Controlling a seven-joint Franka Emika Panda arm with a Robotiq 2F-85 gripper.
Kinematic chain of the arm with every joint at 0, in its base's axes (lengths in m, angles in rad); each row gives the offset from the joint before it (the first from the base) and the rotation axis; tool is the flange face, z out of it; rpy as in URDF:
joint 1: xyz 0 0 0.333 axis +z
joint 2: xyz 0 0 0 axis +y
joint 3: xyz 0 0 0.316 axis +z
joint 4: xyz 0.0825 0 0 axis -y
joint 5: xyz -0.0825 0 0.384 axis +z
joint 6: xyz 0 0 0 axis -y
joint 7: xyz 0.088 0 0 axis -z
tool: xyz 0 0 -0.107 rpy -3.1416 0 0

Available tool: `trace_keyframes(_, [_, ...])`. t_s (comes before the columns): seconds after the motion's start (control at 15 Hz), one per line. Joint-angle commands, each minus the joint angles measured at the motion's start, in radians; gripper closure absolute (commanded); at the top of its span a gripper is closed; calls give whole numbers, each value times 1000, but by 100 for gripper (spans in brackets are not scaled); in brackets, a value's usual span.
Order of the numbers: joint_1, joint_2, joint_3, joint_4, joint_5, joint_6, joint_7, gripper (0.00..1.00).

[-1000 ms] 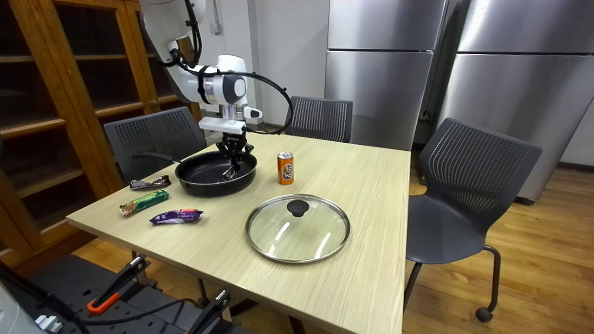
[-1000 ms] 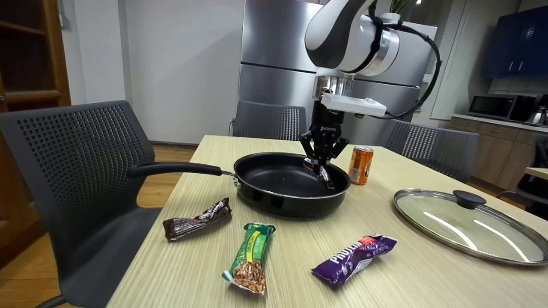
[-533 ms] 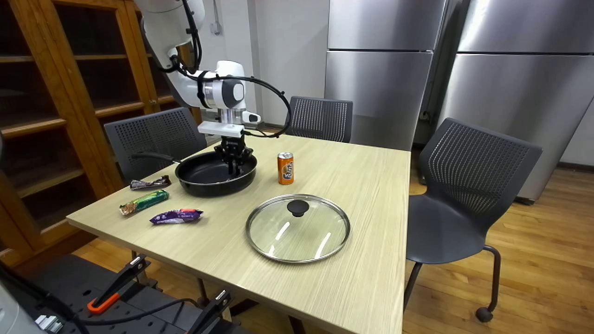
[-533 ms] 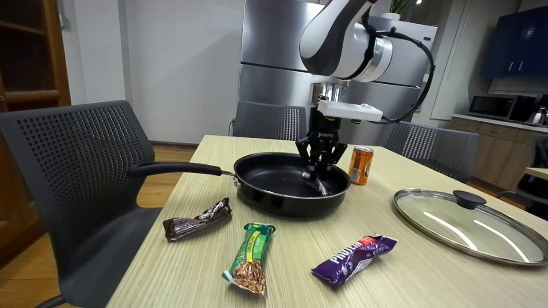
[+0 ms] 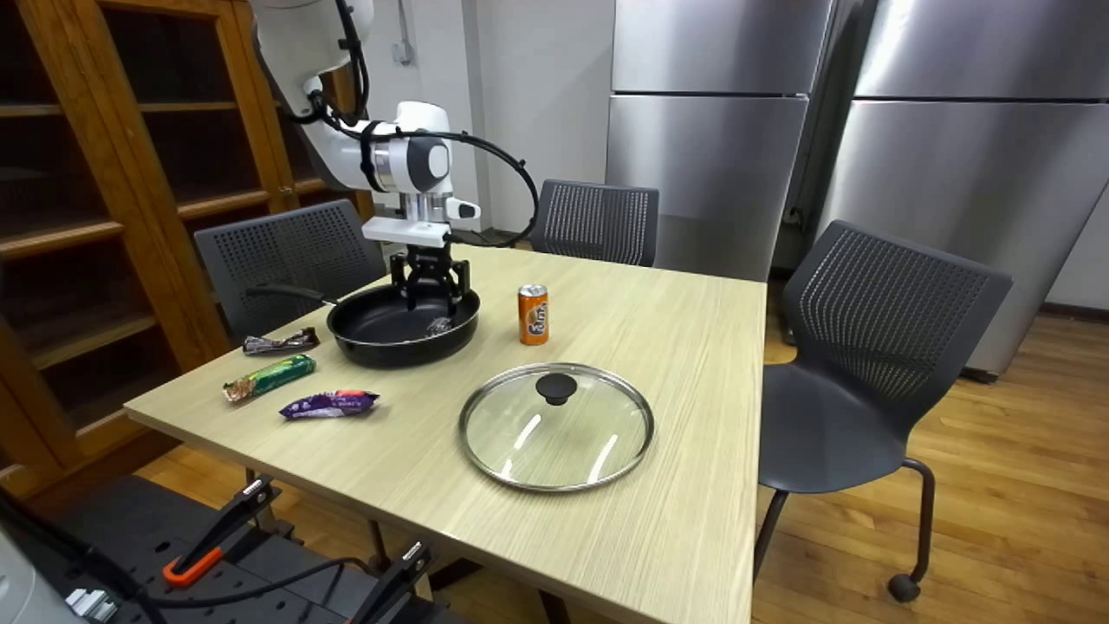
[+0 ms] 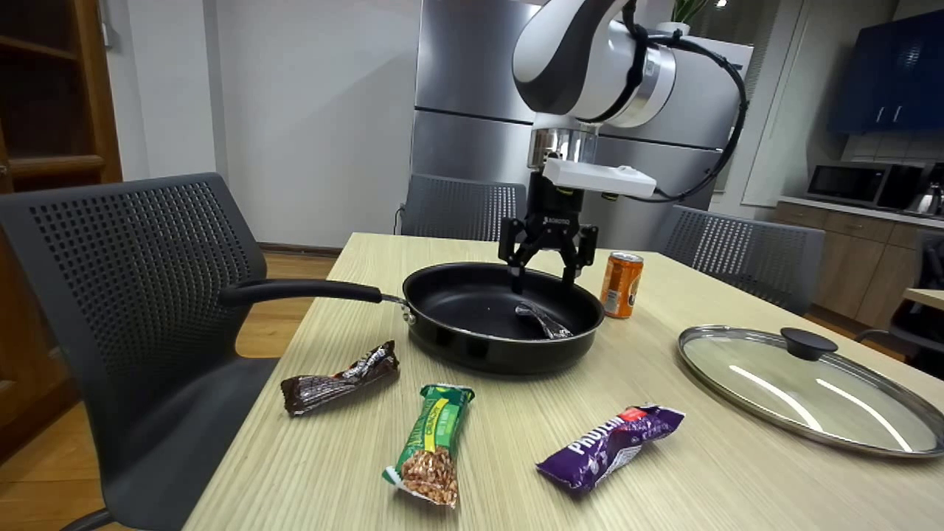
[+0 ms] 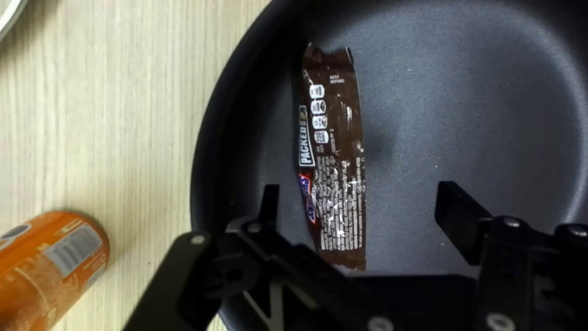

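Gripper (image 6: 543,282) spread, empty, above pan (image 6: 494,356); bar (image 7: 337,161) below, near rim (image 7: 206,151) facing can (image 7: 59,269), long axis square to line between fingertips (image 7: 270,202).

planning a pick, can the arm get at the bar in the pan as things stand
Likely yes: the gripper is open over the pan, nothing shows between it and the bar, and the lid lies on the table.

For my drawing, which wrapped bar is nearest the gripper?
The shiny brown wrapped bar inside the round black frying pan, beneath the open black gripper. The other brown bar, green bar and purple bar lie outside, on the pale table.
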Motion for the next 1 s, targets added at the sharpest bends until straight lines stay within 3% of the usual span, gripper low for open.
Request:
trace_keyframes(0.0, [10, -96, 5, -98, -3, 14, 26, 0])
trace_keyframes(0.4, [29, -202, -2, -235, -13, 29, 61, 0])
trace_keyframes(0.93, [59, -325, -3, -481, -17, 143, 144, 0])
